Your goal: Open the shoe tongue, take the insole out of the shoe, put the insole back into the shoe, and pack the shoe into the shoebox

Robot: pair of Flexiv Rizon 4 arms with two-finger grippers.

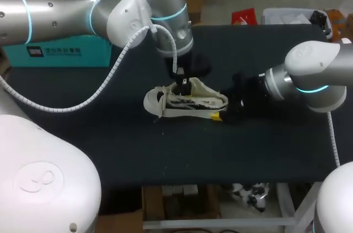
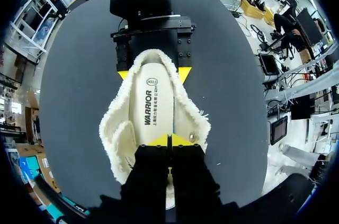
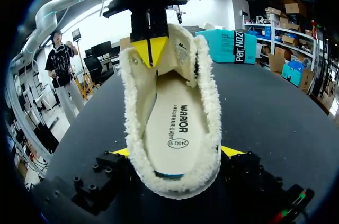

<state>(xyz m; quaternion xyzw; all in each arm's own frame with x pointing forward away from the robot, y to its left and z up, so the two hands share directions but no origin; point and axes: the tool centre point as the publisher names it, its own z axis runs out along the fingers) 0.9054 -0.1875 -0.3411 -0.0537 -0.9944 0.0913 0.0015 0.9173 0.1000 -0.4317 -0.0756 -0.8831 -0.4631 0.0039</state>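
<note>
A cream fleece-lined shoe [image 1: 185,103] lies mid-table, toe to the left. My left gripper [image 1: 181,85] comes down from above and is shut on nothing, its tips at the shoe's opening. In the left wrist view its yellow tips [image 2: 169,140] meet with nothing between them. The printed insole [image 2: 156,113] lies inside the shoe, in plain sight [image 3: 177,123]. My right gripper [image 3: 177,152] stands wide, with a finger against each side of the heel [image 1: 220,106]. The teal shoebox [image 1: 55,51] sits at the back left, closed.
The black table top [image 1: 110,150] stretches in front of and beside the shoe. My left arm's white cable [image 1: 105,79] hangs in a loop over the table, left of the shoe.
</note>
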